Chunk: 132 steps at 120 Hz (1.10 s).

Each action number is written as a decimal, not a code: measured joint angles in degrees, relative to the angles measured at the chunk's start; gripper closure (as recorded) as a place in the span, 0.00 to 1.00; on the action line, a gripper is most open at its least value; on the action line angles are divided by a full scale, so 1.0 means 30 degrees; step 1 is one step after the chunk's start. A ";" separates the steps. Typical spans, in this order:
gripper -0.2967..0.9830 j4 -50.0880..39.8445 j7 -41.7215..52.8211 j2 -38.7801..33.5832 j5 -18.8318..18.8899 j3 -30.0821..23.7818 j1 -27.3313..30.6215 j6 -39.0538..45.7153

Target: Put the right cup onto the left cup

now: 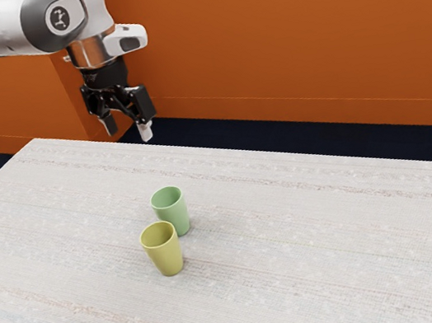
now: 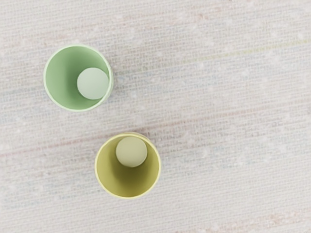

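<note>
The gripper is raised, its fingers parted wide, with nothing between them and touching neither cup. The green cup and yellow cup stand upright and empty on the table, near each other but apart.

Interior of uncertain type, possibly a plain room: orange wall rising toward 12 o'clock in the exterior view; dark floor running below; pale, streaked table extending toward 6 o'clock.
</note>
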 joint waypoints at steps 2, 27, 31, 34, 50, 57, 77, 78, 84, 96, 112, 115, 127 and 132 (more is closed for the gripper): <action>0.23 -0.0008 0.0001 -0.0005 -0.0005 -0.0005 0.0018 0.0016; 0.23 -0.0093 0.0013 -0.0010 -0.0012 -0.0018 0.0117 0.0157; 0.23 -0.0134 0.0015 0.0000 -0.0018 -0.0019 0.0115 0.0180; 0.23 -0.0272 0.0015 -0.0015 -0.0017 -0.0020 0.0112 0.0250; 0.23 -0.1441 0.0021 -0.0027 -0.0157 -0.0021 0.0114 0.0979; 0.23 -0.1837 0.0022 0.0006 -0.0408 -0.0002 0.0175 0.1288; 0.23 -0.3559 0.0018 0.0000 -0.1028 -0.0019 0.0359 0.2375; 0.23 -0.3616 0.0015 0.0011 -0.1059 -0.0019 0.0363 0.2426; 0.24 -0.4087 0.0001 0.0035 -0.1205 -0.0020 0.0380 0.2762; 0.27 -0.5044 -0.0107 0.0063 -0.1385 -0.0024 0.0389 0.3532; 0.31 -0.6345 -0.0364 0.0092 -0.1637 -0.0042 0.0370 0.4649; 0.32 -0.6623 -0.0408 0.0105 -0.1677 -0.0045 0.0371 0.4893; 0.35 -0.7472 -0.0564 0.0252 -0.1918 -0.0049 0.0393 0.5877; 0.37 -0.7707 -0.0622 0.0342 -0.2007 -0.0049 0.0393 0.6260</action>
